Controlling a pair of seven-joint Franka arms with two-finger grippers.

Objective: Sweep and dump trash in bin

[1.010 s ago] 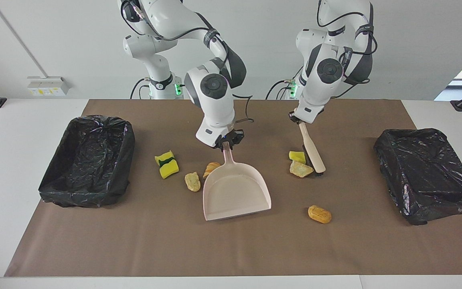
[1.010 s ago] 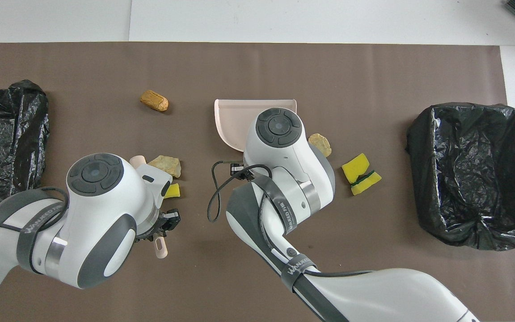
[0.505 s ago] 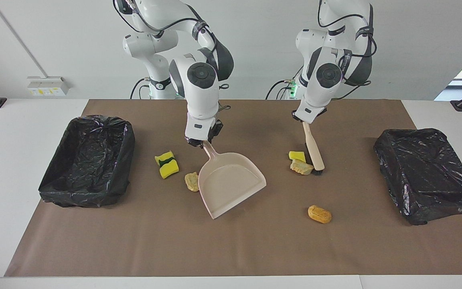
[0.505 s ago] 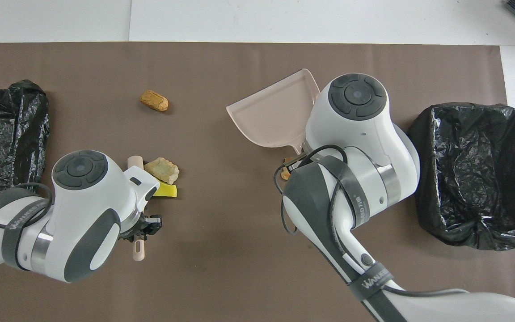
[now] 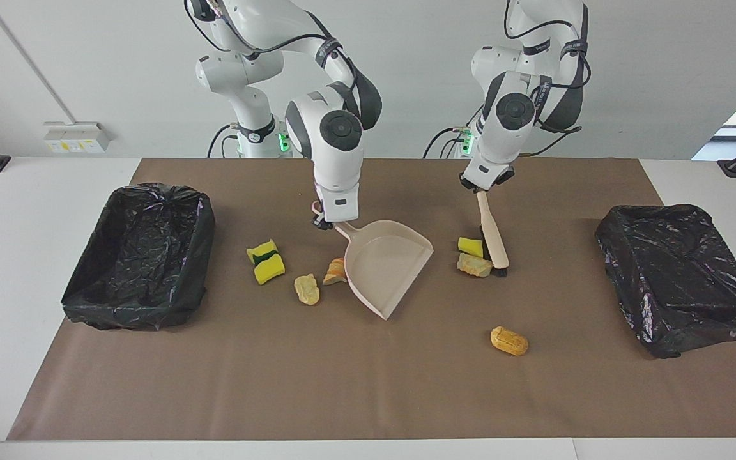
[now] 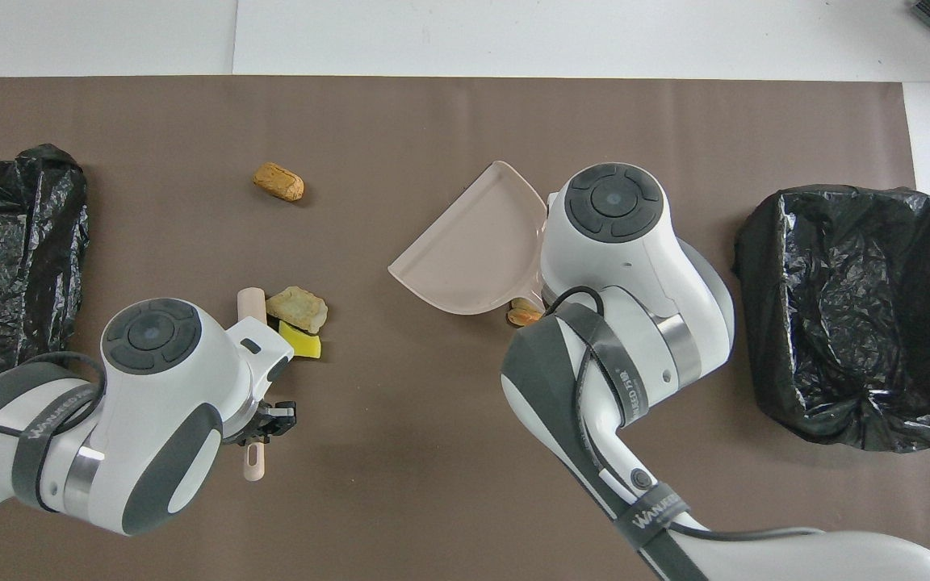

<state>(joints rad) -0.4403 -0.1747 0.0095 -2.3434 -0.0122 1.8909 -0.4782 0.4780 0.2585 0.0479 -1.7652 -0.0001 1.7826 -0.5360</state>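
Observation:
My right gripper (image 5: 324, 223) is shut on the handle of the pinkish-beige dustpan (image 5: 387, 262) (image 6: 473, 258), whose mouth points slantwise toward the left arm's end. Beside the pan lie trash scraps: an orange chunk (image 5: 336, 271) (image 6: 523, 313), a tan chunk (image 5: 307, 289) and a yellow-green sponge (image 5: 266, 260). My left gripper (image 5: 482, 189) (image 6: 259, 428) is shut on the brush (image 5: 492, 239), its bristles against a yellow sponge piece (image 5: 470, 246) (image 6: 302, 343) and a tan chunk (image 5: 473, 265) (image 6: 297, 307). Another orange chunk (image 5: 508, 340) (image 6: 279, 181) lies alone, farther from the robots.
Two bins lined with black bags stand on the brown mat, one at the right arm's end (image 5: 87, 300) (image 6: 756, 266) and one at the left arm's end (image 5: 681, 268) (image 6: 61, 161).
My right gripper swung the dustpan, turning its mouth toward the left arm's end and uncovering the orange chunk. The brush nudged its two scraps slightly toward the pan.

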